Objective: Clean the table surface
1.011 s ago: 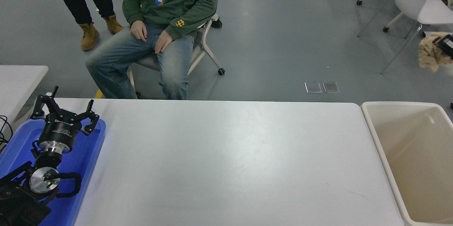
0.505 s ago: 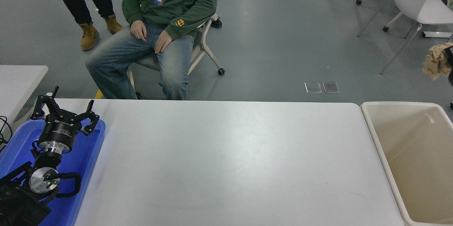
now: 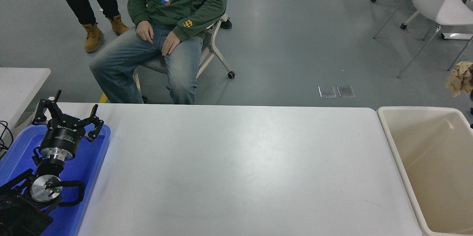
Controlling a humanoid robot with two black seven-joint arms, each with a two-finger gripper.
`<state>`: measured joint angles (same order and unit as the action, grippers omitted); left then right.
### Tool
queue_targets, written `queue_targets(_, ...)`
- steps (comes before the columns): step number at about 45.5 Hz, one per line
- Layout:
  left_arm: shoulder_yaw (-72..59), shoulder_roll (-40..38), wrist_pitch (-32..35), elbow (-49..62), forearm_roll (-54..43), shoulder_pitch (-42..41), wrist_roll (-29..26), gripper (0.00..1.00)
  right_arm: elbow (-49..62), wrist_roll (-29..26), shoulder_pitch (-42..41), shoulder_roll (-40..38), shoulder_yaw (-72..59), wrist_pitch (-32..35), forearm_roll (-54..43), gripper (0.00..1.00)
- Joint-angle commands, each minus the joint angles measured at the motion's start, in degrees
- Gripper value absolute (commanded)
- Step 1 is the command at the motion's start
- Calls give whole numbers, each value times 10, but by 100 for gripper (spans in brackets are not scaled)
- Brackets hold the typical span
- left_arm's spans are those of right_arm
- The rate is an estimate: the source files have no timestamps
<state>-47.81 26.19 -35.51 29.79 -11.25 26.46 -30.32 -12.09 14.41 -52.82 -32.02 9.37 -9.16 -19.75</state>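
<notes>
Left gripper (image 3: 67, 115): parked lower left above blue tray (image 3: 94, 162), pointing away, fingers spread wide, holding nothing | Right gripper: almost wholly out of frame at right edge beside crumpled brown paper (image 3: 460, 78), state indeterminable | Counter (image 3: 236, 169): filled centre frame, beige bin (image 3: 395, 143) just beside its right end.

One bin (image 3: 428, 162), two people (image 3: 173, 18)

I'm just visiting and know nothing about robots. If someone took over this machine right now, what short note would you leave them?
Left gripper: open, parked over the blue tray at the lower left.
Right gripper: barely in view at the right edge; a crumpled brown paper wad hangs there above the beige bin.
Table surface: nothing loose visible on it.
Done: the table looks cleared.
Left: probably dropping the wad into the bin.
</notes>
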Motion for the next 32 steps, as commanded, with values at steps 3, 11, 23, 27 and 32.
queue_targets(3,0,0,0,0,0,0,0,100,1,-1,33,6,-1,-2,66,0)
queue_targets(11,0,0,0,0,0,0,0,100,2,-1,54,7,-1,-11,109,0)
queue_targets(23,0,0,0,0,0,0,0,100,36,-1,70,10,0,-10,139,0)
queue_targets(27,0,0,0,0,0,0,0,100,36,-1,76,10,1,-10,140,0)
queue_targets(32,0,0,0,0,0,0,0,100,37,-1,81,11,1,-11,140,0)
